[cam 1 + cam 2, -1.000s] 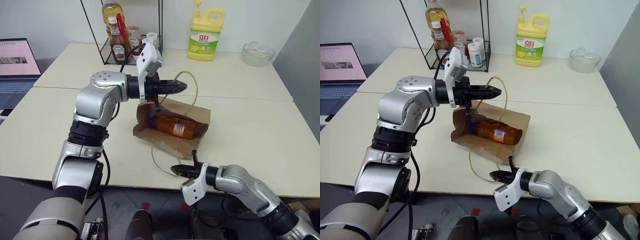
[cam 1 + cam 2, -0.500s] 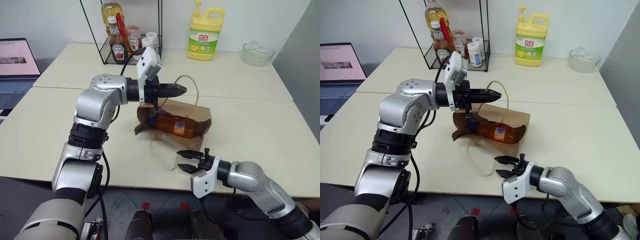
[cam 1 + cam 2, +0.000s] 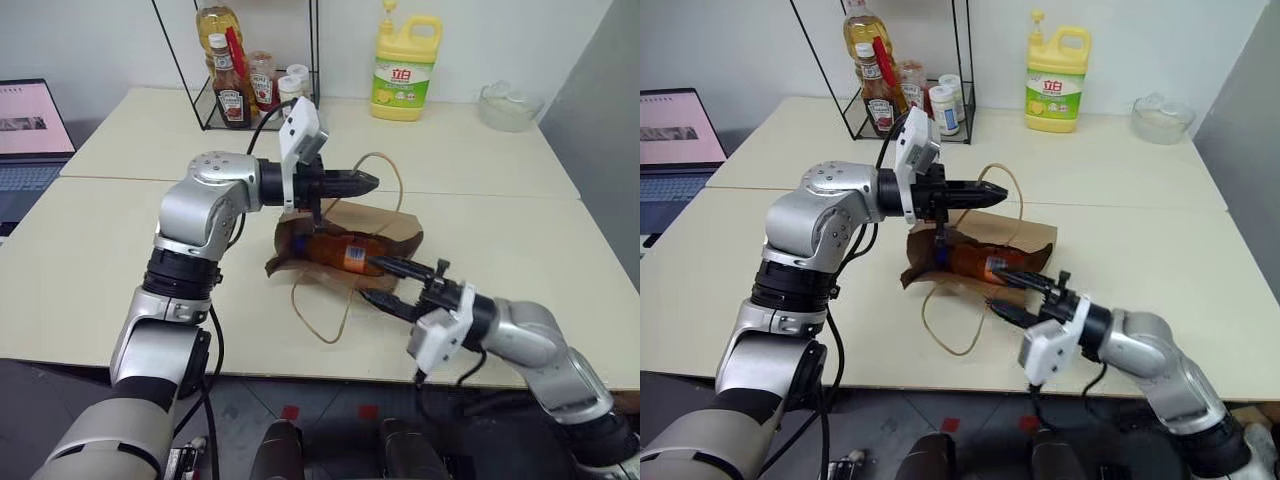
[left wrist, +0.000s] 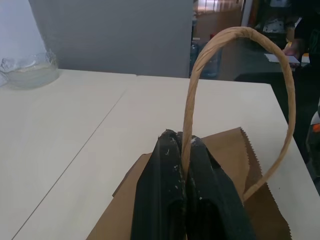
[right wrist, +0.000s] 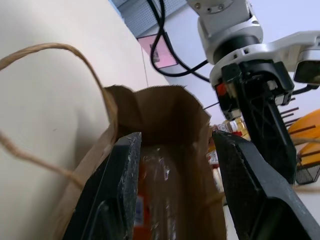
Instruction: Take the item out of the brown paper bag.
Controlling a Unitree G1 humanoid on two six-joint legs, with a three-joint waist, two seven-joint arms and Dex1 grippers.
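The brown paper bag (image 3: 393,222) lies on its side on the table, mouth facing the front edge. Inside it lies the item (image 3: 344,252), an orange bottle with a label, its blue cap end toward the bag's left. My left gripper (image 3: 368,182) hovers above the bag, shut on the upper cord handle (image 4: 240,35), which arches up from its fingers (image 4: 170,165). The other handle loop (image 3: 318,322) trails on the table. My right gripper (image 3: 375,280) is open at the bag's mouth, one finger on each side of the opening (image 5: 160,105), with the item (image 5: 159,192) straight ahead between them.
At the back stand a wire rack with sauce bottles (image 3: 238,85), a yellow detergent jug (image 3: 404,68) and a glass bowl (image 3: 510,105). A laptop (image 3: 28,125) sits at the far left. The table's front edge runs just under my right arm.
My right gripper has risen from near the table's front edge to the bag's mouth and has opened. The left gripper has kept still, holding the handle.
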